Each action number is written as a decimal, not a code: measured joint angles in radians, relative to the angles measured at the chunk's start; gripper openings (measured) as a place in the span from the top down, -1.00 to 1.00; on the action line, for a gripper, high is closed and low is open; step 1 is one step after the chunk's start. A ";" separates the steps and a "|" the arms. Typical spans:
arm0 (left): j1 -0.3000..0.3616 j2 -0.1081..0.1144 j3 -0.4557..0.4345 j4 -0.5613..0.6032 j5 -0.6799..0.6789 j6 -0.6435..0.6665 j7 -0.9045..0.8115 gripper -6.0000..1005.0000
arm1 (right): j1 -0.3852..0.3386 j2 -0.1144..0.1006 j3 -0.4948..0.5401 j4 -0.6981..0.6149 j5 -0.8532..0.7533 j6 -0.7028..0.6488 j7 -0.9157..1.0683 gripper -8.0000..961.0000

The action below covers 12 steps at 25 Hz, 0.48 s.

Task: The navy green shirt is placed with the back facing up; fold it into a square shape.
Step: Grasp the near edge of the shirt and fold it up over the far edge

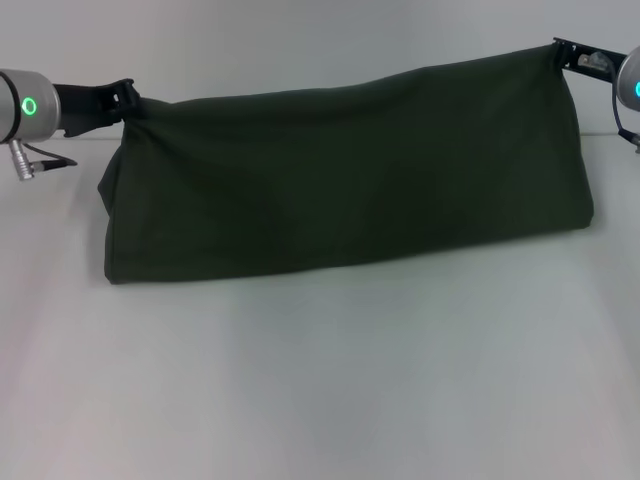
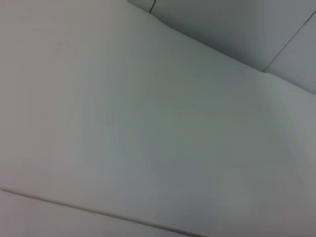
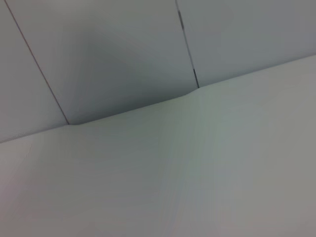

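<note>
While both grippers hold its upper corners, jaws pinched shut, left gripper (image 1: pixel 128 97) and right gripper (image 1: pixel 562 52), the shirt (image 1: pixel 340 180) hangs stretched between them, hem on the worktop (image 1: pixel 320 380). Soft, light, limp: corner grips suit it, though it will sag.

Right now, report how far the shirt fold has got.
Done: the navy green shirt looks doubled over, its lower edge lying on the table. In hand: the left end effector and right end effector each grip an upper corner, holding it lifted and stretched. Left: lay it down and fold it into a square.
</note>
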 joint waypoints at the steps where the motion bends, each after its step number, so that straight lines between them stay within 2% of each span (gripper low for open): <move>1: -0.001 -0.002 0.000 0.001 -0.001 0.003 0.001 0.68 | 0.003 -0.003 -0.001 0.005 -0.002 -0.001 0.002 0.96; 3: -0.003 -0.004 0.000 0.003 0.000 0.005 0.000 0.68 | 0.017 -0.020 -0.005 0.030 -0.013 -0.012 0.012 0.96; 6: -0.009 -0.035 -0.001 0.009 0.000 -0.023 -0.006 0.67 | 0.054 -0.059 -0.012 0.099 -0.042 -0.025 0.048 0.85; 7: -0.009 -0.035 -0.001 0.009 0.000 -0.023 -0.006 0.67 | 0.066 -0.072 -0.012 0.118 -0.050 -0.026 0.055 0.80; 12: -0.007 -0.066 -0.013 0.028 -0.005 -0.067 -0.018 0.54 | 0.065 -0.094 -0.002 0.099 -0.059 -0.072 0.073 0.52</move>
